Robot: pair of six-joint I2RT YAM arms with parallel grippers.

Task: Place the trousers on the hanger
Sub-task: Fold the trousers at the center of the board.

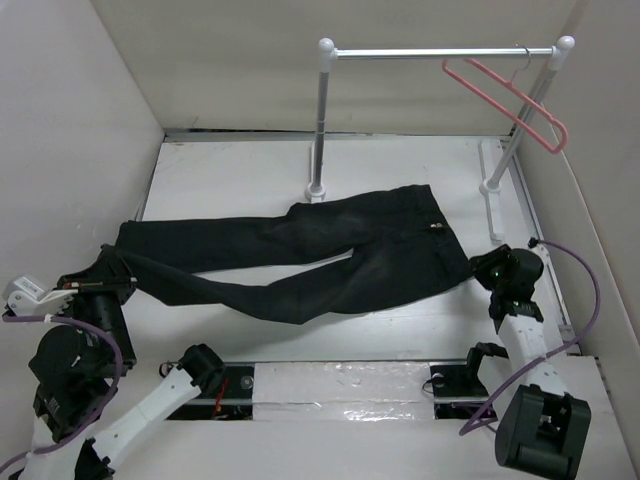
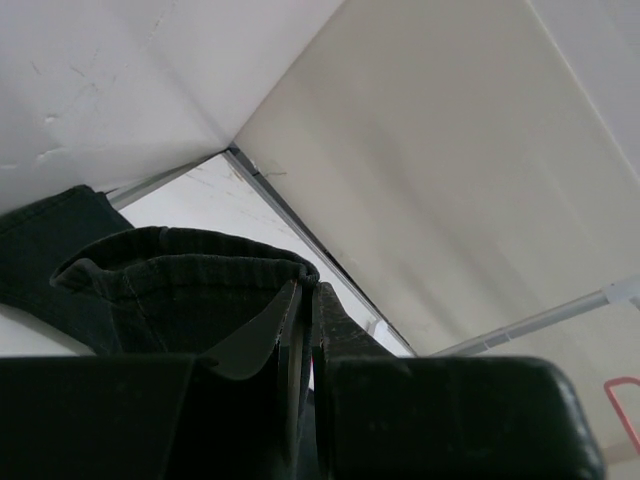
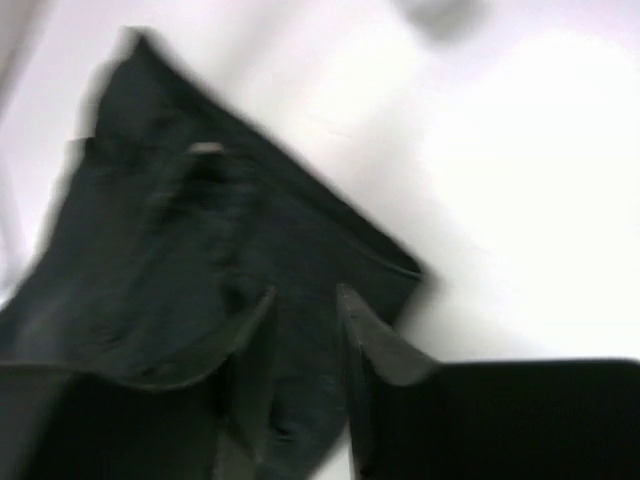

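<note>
The trousers (image 1: 300, 260) lie stretched flat between both grippers, probably so they lift as one span. The hanger (image 1: 500, 110) hangs high beyond the right gripper (image 3: 305, 300), whose jaws stand narrow astride the waistband, grip uncertain. The left gripper (image 2: 300, 320) pinches a leg cuff.

It was a robotics lab test cell: a flat white table (image 1: 240, 175) boxed in by plain white panel walls (image 1: 70, 110), black soft-fabric trousers (image 1: 330, 250) spread on it, a white-and-black left robot arm (image 1: 150, 405) and right robot arm (image 1: 525, 335) bolted at its near edge, thin purple cables (image 1: 597, 295) trailing.
</note>
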